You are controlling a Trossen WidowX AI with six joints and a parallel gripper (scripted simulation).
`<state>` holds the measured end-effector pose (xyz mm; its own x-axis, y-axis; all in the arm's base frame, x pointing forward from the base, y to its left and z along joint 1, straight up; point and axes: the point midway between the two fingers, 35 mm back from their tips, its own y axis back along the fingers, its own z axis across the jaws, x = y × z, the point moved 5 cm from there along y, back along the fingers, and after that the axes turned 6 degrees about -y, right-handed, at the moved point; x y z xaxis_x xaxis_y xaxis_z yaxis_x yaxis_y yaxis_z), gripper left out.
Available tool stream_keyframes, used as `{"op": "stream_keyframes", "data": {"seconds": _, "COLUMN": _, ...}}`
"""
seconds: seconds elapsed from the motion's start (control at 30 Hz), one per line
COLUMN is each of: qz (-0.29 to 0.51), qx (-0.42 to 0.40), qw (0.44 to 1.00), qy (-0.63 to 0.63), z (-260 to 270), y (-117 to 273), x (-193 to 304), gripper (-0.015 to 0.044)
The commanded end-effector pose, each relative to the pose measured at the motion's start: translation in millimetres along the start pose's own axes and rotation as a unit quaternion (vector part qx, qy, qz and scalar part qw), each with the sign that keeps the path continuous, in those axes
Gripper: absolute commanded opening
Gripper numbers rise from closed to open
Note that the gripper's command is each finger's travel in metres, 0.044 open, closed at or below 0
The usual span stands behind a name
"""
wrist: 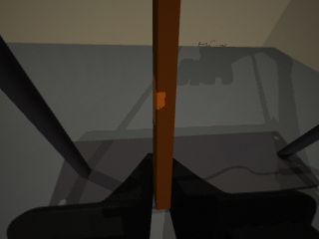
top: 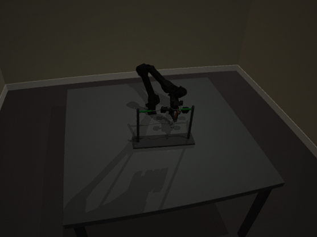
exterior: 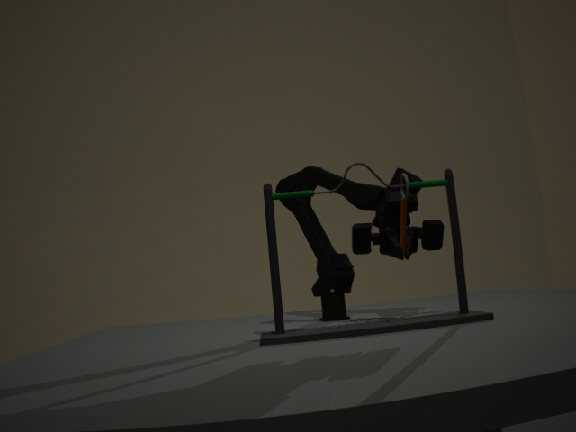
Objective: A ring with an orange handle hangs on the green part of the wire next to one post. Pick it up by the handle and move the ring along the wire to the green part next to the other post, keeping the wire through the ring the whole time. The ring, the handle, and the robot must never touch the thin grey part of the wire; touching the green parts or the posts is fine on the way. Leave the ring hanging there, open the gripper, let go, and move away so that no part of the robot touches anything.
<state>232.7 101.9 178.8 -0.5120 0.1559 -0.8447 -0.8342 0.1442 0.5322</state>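
Orange handle (exterior: 402,221) hangs upright, clamped low in the gripper (exterior: 403,248); its ring (exterior: 404,184) sits where grey wire (exterior: 358,171) meets the 3 o'clock green part (exterior: 427,184). Slide level toward 3 o'clock before releasing.

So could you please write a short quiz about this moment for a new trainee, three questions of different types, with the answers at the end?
1. True or false: the tool is shut on the orange handle.
2. Multiple choice: in the exterior view, the ring sits
A) at the hump in the middle of the grey wire
B) at the inner end of the green part beside the right-hand post
C) on the base plate
3. In one word: how does the handle hang, upright or level?

Key: 1 true; 2 B; 3 upright.
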Motion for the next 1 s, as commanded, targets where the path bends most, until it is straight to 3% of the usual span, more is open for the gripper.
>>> {"op": "stream_keyframes", "data": {"seconds": 0.0, "qz": -0.001, "qx": 0.002, "qw": 1.000, "qy": -0.004, "z": 5, "y": 0, "x": 0, "gripper": -0.0150}}
{"op": "stream_keyframes", "data": {"seconds": 0.97, "qz": -0.005, "qx": 0.006, "qw": 1.000, "qy": -0.007, "z": 27, "y": -3, "x": 9, "gripper": -0.0150}}
